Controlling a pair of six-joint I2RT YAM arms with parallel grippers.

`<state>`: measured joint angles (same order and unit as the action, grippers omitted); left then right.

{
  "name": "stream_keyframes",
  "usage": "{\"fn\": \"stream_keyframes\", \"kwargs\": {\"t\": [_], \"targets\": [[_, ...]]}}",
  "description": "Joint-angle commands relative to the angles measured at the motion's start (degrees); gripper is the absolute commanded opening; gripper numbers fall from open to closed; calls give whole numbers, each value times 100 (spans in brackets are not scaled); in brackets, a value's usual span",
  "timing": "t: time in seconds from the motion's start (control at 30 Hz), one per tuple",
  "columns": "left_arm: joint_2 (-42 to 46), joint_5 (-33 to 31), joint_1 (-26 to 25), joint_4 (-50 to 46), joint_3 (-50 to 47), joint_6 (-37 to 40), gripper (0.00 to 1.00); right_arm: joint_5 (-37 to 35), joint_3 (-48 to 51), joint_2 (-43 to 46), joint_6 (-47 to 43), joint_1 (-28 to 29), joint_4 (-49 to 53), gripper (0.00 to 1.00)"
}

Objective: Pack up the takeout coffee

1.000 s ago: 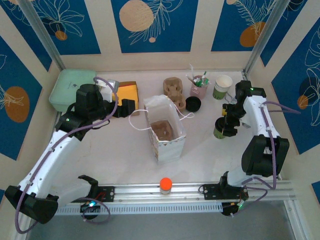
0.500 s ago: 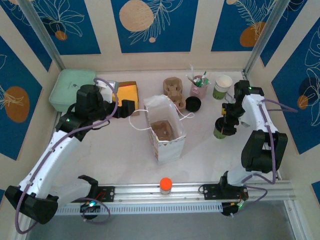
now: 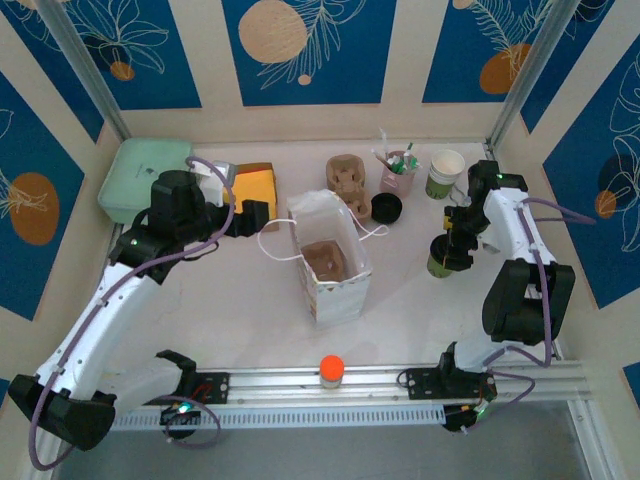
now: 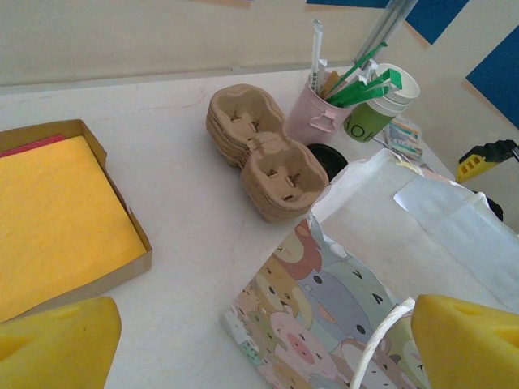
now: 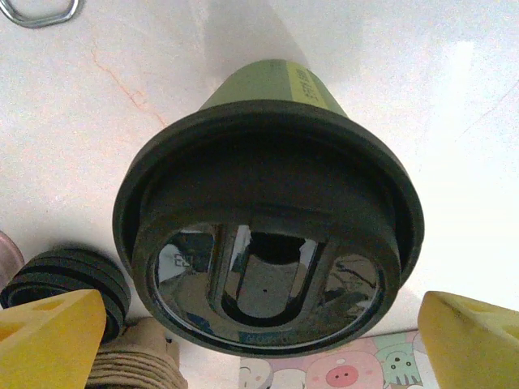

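The takeout coffee (image 5: 268, 235), a green paper cup with a black lid, stands on the table at the right (image 3: 436, 266). My right gripper (image 5: 259, 344) hangs over it, open, with one yellow fingertip (image 5: 49, 340) on each side of the lid and a gap to each. In the top view the right gripper (image 3: 448, 250) sits right above the cup. The animal-print paper bag (image 3: 335, 285) stands open mid-table with a brown cup carrier inside. My left gripper (image 4: 263, 344) is open beside the bag (image 4: 340, 275), holding nothing.
A stack of brown cup carriers (image 4: 263, 154), a pink cup of sticks (image 4: 312, 121), a lidless green-and-white cup (image 4: 381, 113) and black lids (image 3: 386, 207) stand behind the bag. A box of yellow napkins (image 4: 57, 219) and a green tray (image 3: 140, 175) lie at the back left.
The right arm has shifted slightly over the cup. The left arm has hardly moved. Both grippers stay open.
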<state>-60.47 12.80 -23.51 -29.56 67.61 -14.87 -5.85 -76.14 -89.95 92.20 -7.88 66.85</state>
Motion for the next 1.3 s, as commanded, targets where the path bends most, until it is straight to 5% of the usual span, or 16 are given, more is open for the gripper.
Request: {"fn": "stream_keyframes", "kwargs": {"t": [0.0, 1.27], "targets": [[88, -67, -31, -41, -62, 78, 92, -127, -49, -82, 138, -34, 174, 100], [141, -93, -22, -76, -70, 116, 92, -171, 314, -479, 71, 5, -149, 100]]}}
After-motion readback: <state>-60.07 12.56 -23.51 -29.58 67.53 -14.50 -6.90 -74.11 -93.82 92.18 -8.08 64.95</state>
